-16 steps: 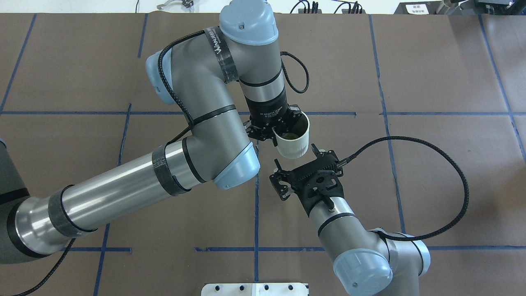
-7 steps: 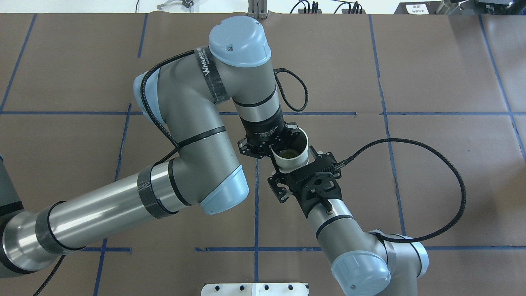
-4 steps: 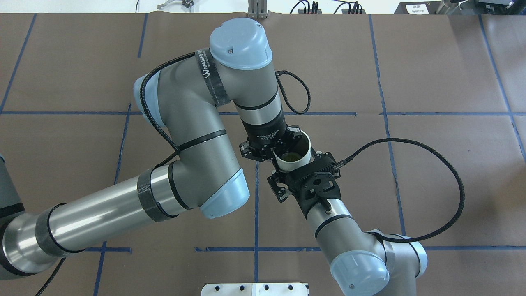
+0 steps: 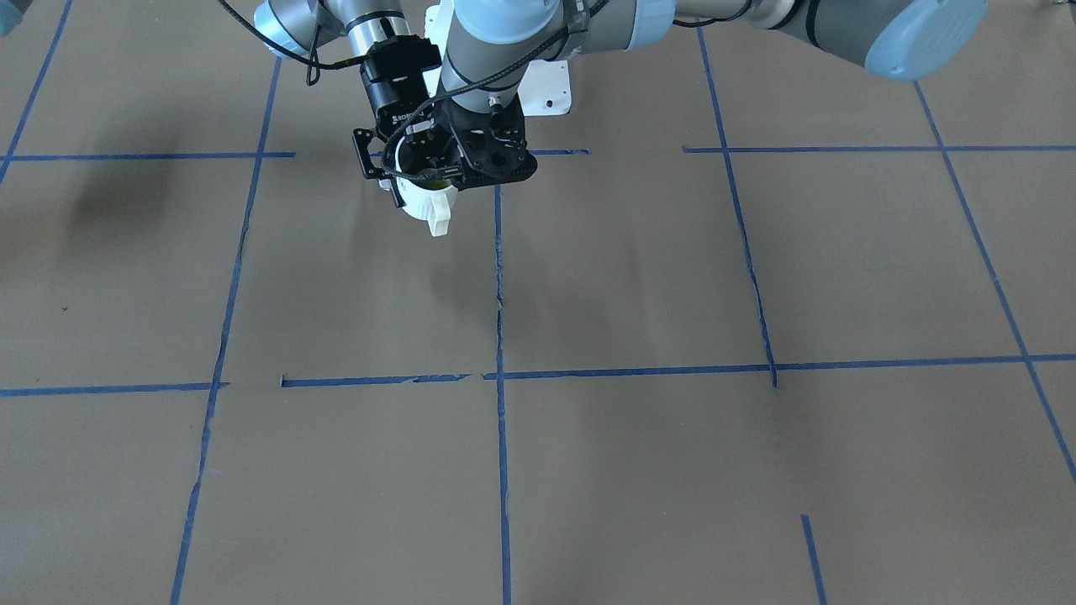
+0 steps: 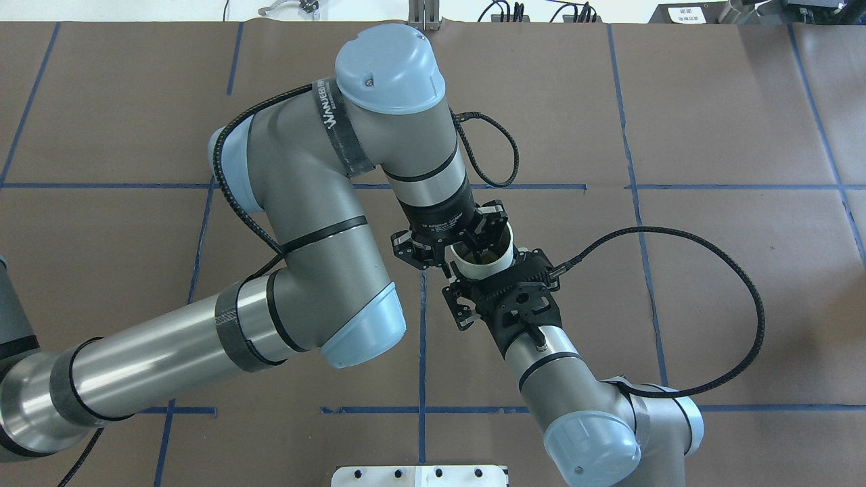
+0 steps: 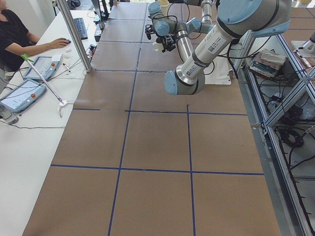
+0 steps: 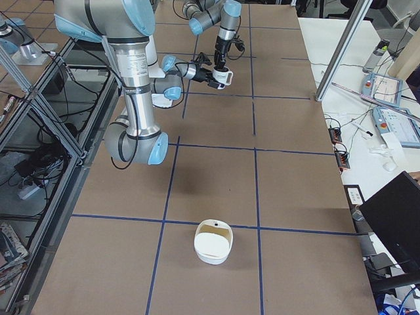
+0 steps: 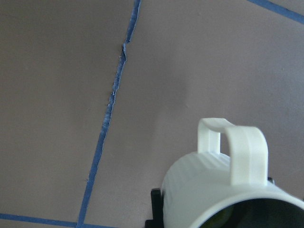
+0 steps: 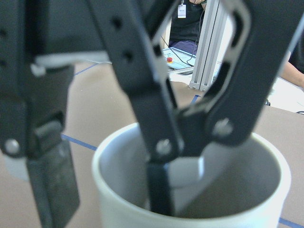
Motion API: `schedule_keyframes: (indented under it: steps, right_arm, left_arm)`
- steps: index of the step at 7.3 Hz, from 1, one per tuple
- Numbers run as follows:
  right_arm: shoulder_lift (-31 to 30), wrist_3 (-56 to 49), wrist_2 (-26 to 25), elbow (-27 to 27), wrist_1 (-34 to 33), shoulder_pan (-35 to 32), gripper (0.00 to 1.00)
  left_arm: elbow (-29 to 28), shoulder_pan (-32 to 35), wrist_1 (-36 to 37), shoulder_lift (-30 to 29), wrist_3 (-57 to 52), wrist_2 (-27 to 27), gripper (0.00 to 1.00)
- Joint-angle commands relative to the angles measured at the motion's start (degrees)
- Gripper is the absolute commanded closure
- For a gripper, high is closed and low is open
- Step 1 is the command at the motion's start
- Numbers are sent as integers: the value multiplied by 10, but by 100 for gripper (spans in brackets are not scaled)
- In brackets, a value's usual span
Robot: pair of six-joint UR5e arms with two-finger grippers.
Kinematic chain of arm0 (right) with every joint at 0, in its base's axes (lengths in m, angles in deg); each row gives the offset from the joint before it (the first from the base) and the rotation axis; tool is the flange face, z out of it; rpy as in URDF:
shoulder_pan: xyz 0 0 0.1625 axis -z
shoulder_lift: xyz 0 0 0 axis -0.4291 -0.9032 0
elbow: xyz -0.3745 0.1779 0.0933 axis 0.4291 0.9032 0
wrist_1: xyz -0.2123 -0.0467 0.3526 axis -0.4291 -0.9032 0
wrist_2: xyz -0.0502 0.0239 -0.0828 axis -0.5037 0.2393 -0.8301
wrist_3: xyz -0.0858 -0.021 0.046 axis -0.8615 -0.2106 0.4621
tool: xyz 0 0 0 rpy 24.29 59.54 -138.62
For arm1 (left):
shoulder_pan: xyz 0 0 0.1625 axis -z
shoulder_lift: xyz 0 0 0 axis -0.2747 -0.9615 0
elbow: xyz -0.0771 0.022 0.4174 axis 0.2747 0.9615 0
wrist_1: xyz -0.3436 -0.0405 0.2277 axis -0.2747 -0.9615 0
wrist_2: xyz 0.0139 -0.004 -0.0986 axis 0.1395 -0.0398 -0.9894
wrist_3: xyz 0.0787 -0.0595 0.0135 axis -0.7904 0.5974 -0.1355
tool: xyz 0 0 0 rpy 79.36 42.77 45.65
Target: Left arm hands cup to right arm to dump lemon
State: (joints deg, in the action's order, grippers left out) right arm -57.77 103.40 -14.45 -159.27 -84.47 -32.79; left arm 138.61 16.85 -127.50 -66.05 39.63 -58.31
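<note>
The white ribbed cup (image 5: 484, 270) hangs in the air above the table's middle, mouth up, its handle (image 4: 438, 220) pointing away from the robot. The yellow-green lemon (image 5: 482, 256) lies inside it. My right gripper (image 5: 490, 277) has a finger on either side of the cup's body and is shut on it. My left gripper (image 5: 461, 257) reaches down over the rim. In the right wrist view one left finger (image 9: 160, 190) is inside the cup (image 9: 111, 190) and the other outside, both apart from the wall, so the left gripper is open.
A white bowl-like container (image 7: 213, 241) stands on the table toward my right end. A white base plate (image 5: 419, 475) sits at the robot's edge. An operator (image 6: 17, 34) and a metal post (image 6: 74, 34) are beyond the far side. Blue tape lines cross the brown mat.
The left arm brought the cup across between the right gripper's fingers. The left gripper's fingers have since spread off the cup's wall.
</note>
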Motion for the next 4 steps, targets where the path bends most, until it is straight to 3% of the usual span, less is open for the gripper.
schedule_keyframes:
  steps: [1, 3, 4]
  right_arm:
    - [-7, 0, 0, -4, 0, -4, 69]
    - [-84, 66, 0, -37, 10, -21, 73]
    - [-130, 84, 10, -68, 16, -61, 74]
  left_arm:
    - [55, 24, 0, 2, 1, 20, 0]
    - [62, 32, 0, 9, 1, 21, 0]
    - [63, 32, -1, 19, 1, 21, 0]
